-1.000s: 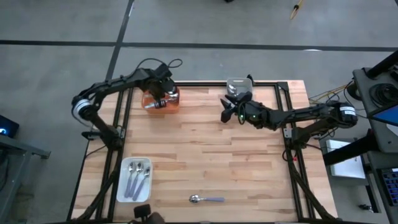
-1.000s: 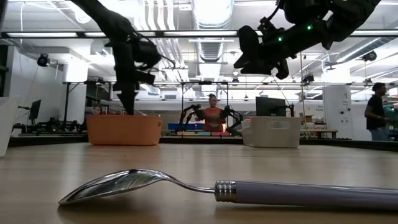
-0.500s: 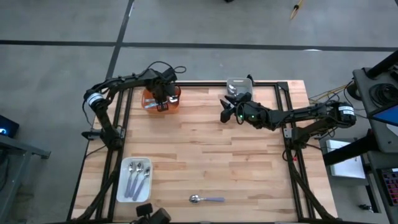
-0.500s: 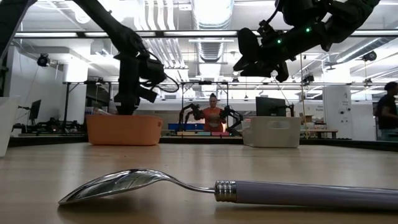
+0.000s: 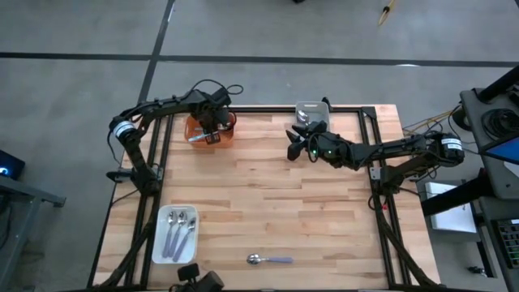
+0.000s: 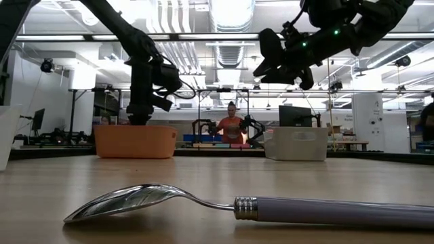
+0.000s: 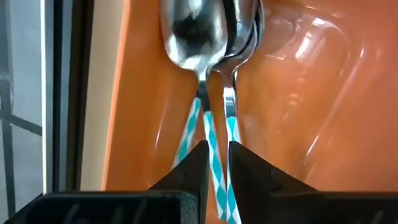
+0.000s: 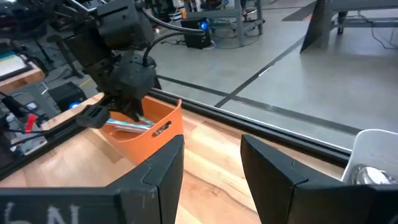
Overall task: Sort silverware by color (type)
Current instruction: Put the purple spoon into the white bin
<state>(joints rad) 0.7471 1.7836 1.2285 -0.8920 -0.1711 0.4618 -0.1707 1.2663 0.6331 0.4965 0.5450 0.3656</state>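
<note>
The orange tray (image 5: 227, 134) stands at the table's far left, and my left gripper (image 5: 209, 135) points down into it. Its wrist view shows three spoons with shiny bowls (image 7: 189, 31) and teal-striped handles lying side by side on the tray floor. One teal handle (image 7: 213, 140) runs into the narrow gap of my left gripper (image 7: 217, 158). My right gripper (image 5: 293, 146) hovers open above the table's far middle with nothing between its fingers (image 8: 168, 168). A lavender-handled spoon (image 5: 269, 259) lies alone by the near edge. My left gripper comes from above with one fingertip (image 7: 198, 163) on either side of a teal handle (image 7: 215, 163), lying across it. The spoon lies in the orange tray beside the others. Whether the fingers touch the handle, I cannot tell.
A grey bin (image 5: 308, 109) holding a shiny spoon bowl (image 8: 364, 175) stands at the far edge behind my right gripper. At the near left corner a white tray (image 5: 162, 243) holds lavender-handled spoons. Bare wood lies between. People show in the room beyond the table.
My left gripper has gone down into the orange tray and is now opening there. My right gripper has stayed in place.
</note>
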